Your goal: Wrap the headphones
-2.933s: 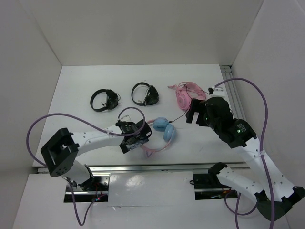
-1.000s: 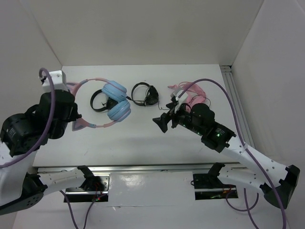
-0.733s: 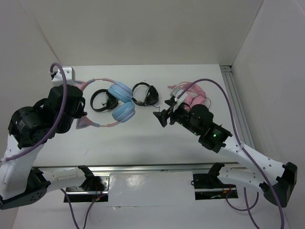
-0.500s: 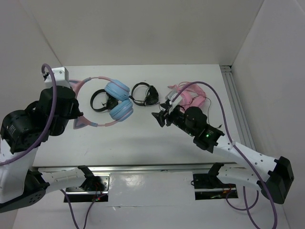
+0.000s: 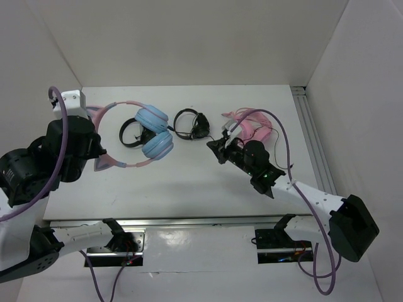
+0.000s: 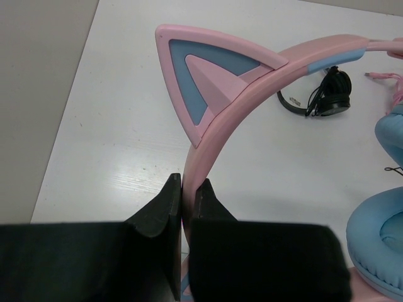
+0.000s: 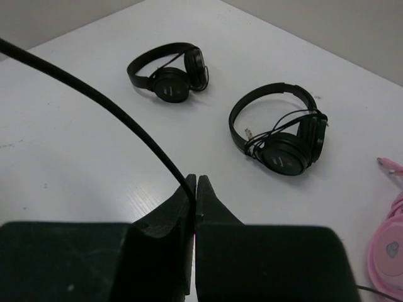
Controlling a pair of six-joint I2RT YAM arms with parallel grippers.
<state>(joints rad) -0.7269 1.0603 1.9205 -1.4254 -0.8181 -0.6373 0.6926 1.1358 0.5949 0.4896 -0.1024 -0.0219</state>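
Observation:
The headphones (image 5: pixel 154 133), with light-blue ear cups and a pink cat-ear headband (image 6: pixel 252 82), hang lifted over the left of the table. My left gripper (image 6: pixel 187 182) is shut on the headband just below one cat ear (image 6: pixel 201 82); in the top view the wrist body hides its fingers. In the right wrist view the thin black cable (image 7: pixel 94 94) runs from the upper left down into my right gripper (image 7: pixel 194 180), which is shut on it. From above, that gripper (image 5: pixel 217 148) sits mid-table, right of the ear cups.
Two black headphones lie at the back: one (image 5: pixel 192 124) in the middle, one (image 5: pixel 133 133) partly behind the blue cups. An all-pink cat-ear headset (image 5: pixel 253 128) lies just behind the right arm. White walls enclose the table; a metal rail (image 5: pixel 308 126) runs along its right edge.
My right gripper has gone from open to shut, closing on the black cable, and moved left toward mid-table. The left gripper has closed on the headphones and lifted them off the table.

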